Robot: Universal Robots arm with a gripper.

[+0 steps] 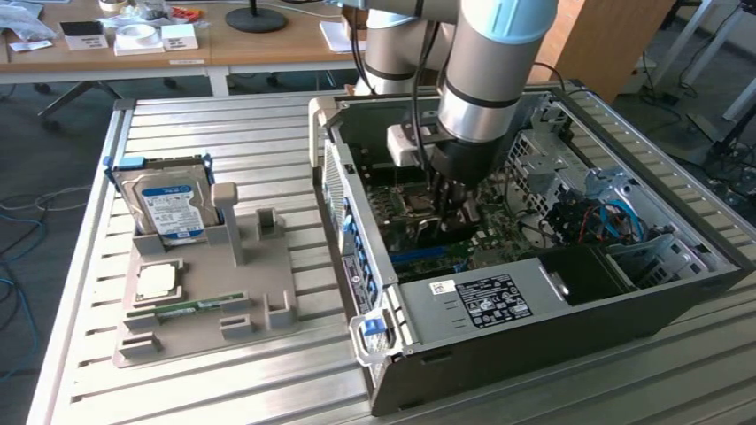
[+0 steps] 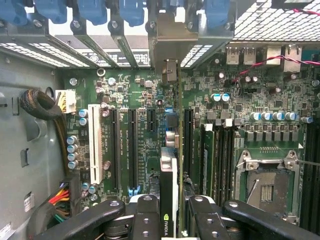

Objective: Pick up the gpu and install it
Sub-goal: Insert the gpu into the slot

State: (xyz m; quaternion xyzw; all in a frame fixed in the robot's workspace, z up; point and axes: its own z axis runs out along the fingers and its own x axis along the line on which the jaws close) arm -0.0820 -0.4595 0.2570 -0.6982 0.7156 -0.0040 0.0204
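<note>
Hand (image 1: 454, 205) down inside the open computer case (image 1: 532, 354), clamped on the gpu (image 2: 169, 172) above the motherboard (image 2: 145, 85).

The card stands on edge between the fingers (image 2: 145, 216), which press its two faces, so the hand is closed on it and carries it. From the hand the gpu runs straight ahead, its long axis parallel to the black expansion slots (image 2: 132, 145). Its pale bracket (image 2: 169, 45) is at the far end, against the case's rear wall under the blue latches (image 2: 132, 10). Whether its lower edge sits exactly over a slot, or touches one, I cannot tell. In my judgement, seating depends on that sideways line-up directly beneath the hand.
</note>
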